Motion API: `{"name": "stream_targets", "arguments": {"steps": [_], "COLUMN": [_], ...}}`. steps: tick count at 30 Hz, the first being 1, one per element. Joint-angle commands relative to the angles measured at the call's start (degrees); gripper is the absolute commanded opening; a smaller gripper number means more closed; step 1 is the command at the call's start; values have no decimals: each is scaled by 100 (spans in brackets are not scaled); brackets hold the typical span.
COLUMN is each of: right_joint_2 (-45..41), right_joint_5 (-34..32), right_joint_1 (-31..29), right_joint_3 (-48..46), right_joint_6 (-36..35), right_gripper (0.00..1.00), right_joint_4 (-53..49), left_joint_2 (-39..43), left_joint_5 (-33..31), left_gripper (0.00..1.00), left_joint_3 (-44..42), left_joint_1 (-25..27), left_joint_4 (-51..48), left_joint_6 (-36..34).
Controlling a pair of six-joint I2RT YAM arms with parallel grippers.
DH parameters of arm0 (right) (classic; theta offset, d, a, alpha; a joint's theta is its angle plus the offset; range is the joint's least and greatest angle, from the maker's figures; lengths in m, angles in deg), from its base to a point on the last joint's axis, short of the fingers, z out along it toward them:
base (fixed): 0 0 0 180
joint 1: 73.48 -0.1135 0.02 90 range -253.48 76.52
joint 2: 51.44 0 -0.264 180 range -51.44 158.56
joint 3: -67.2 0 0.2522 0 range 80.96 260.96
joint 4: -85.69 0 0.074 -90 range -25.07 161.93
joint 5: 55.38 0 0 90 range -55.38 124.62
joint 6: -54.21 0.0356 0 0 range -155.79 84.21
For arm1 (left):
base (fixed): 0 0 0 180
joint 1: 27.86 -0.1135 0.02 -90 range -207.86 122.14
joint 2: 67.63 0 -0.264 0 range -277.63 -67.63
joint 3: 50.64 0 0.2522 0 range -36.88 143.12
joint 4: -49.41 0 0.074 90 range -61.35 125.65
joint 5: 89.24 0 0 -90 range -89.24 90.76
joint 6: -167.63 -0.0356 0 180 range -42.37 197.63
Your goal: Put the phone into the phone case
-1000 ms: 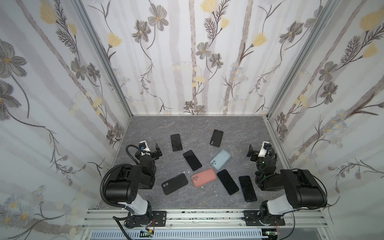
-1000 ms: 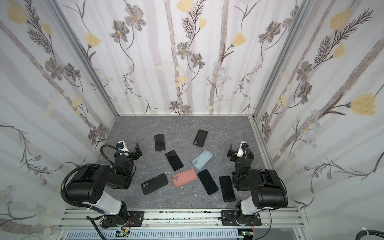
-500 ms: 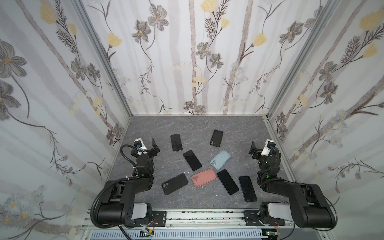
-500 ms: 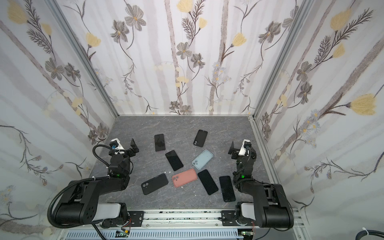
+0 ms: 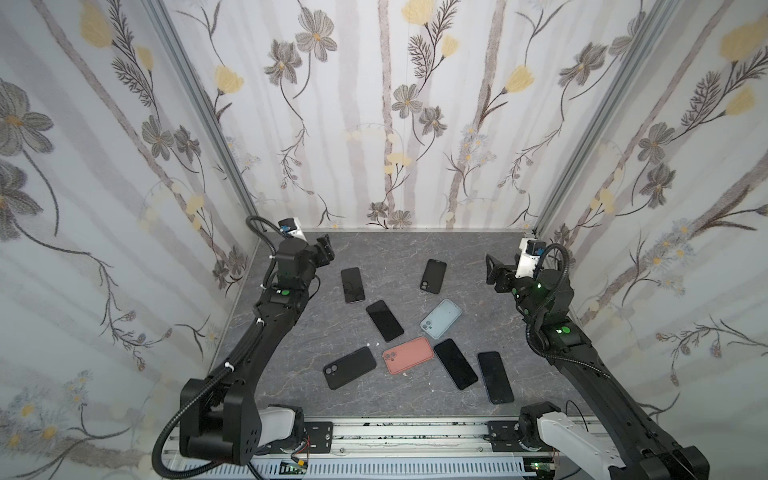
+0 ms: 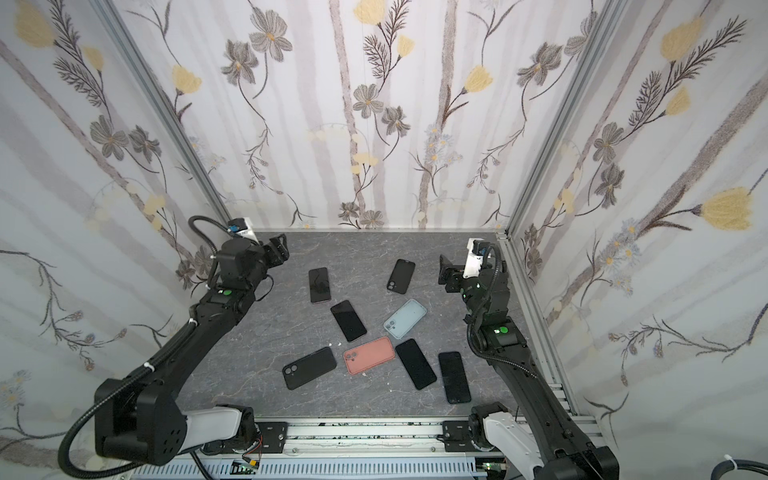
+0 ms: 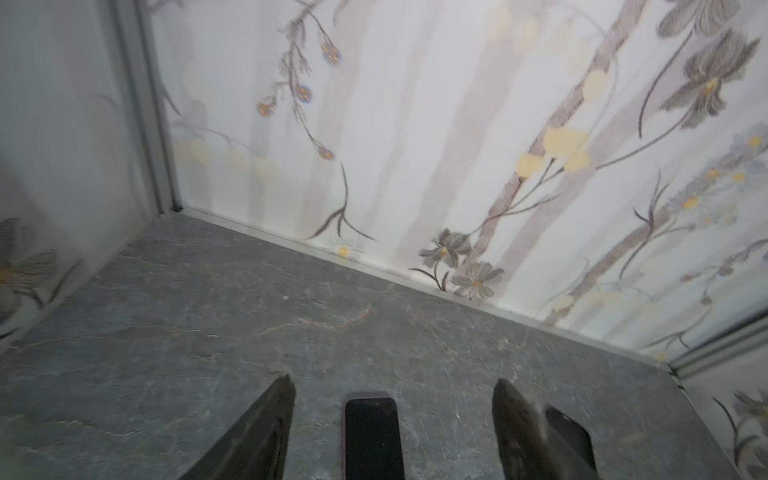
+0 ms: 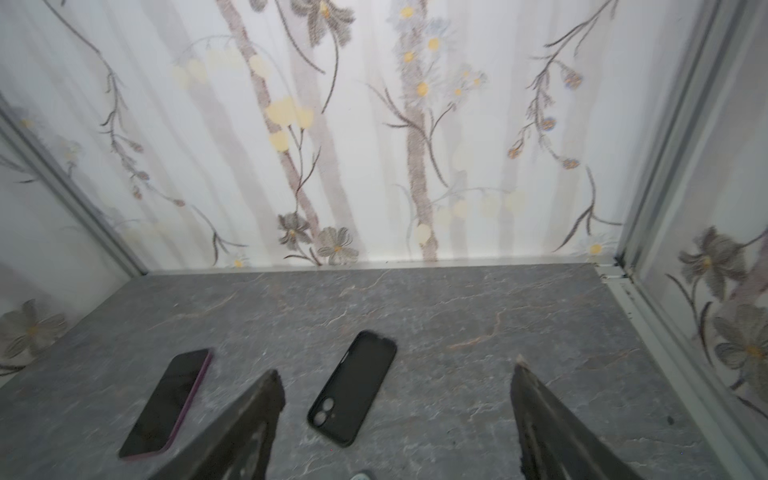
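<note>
Several dark phones and phone cases lie flat on the grey table. In both top views a purple-edged phone (image 5: pixel 353 285) (image 6: pixel 319 285) and a black case (image 5: pixel 433 276) (image 6: pixel 401 276) lie farthest back. My left gripper (image 5: pixel 325 252) (image 7: pixel 392 386) hovers open above the table, left of that phone (image 7: pixel 374 438), holding nothing. My right gripper (image 5: pixel 492 270) (image 8: pixel 397 374) hangs open and empty, right of the black case (image 8: pixel 353 386). The phone (image 8: pixel 166 403) also shows in the right wrist view.
Nearer the front lie a light blue case (image 5: pixel 441 318), a salmon case (image 5: pixel 408 355), another black case (image 5: pixel 350 368) and three black phones (image 5: pixel 384 320) (image 5: pixel 455 363) (image 5: pixel 495 377). Flowered walls close in the back and both sides. A metal rail (image 5: pixel 399 432) runs along the front.
Both arms have unfolded from their low pose near the front rail and reached up and toward the back. Nothing on the table has moved.
</note>
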Motion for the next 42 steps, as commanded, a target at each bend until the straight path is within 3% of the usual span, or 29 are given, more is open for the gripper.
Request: {"name": "stream_targets", "arguments": {"steps": [1, 8, 12, 20, 26, 35, 42], "right_joint_2": [-12, 411, 548, 138, -136, -103, 66], "right_joint_5": [52, -191, -325, -840, -728, -638, -499], "right_joint_1": [-395, -1154, -1243, -1227, -1230, -1235, -1235], "right_joint_3": [237, 654, 739, 861, 1037, 1094, 1106], "right_joint_6": [558, 1037, 1273, 1366, 1385, 1288, 1202], "right_gripper": [81, 83, 81, 82, 77, 77, 76], "right_joint_4": [-1354, -2721, -3190, -3365, -3410, -3484, -3394], "left_joint_2": [-551, -1290, -1771, -3660, -5242, -6147, -6785], "left_joint_5": [756, 997, 868, 443, 470, 1253, 1104], "left_gripper": [72, 75, 74, 73, 56, 58, 57], "left_joint_3": [788, 1891, 2376, 4046, 5772, 6665, 7327], "left_joint_1": [239, 1037, 1496, 2463, 2551, 2574, 2575], "left_joint_4": [-2065, -3088, -3381, -3904, -4515, -4202, -4378], "left_joint_6": [-136, -823, -1142, -1470, -1660, -1755, -1966]}}
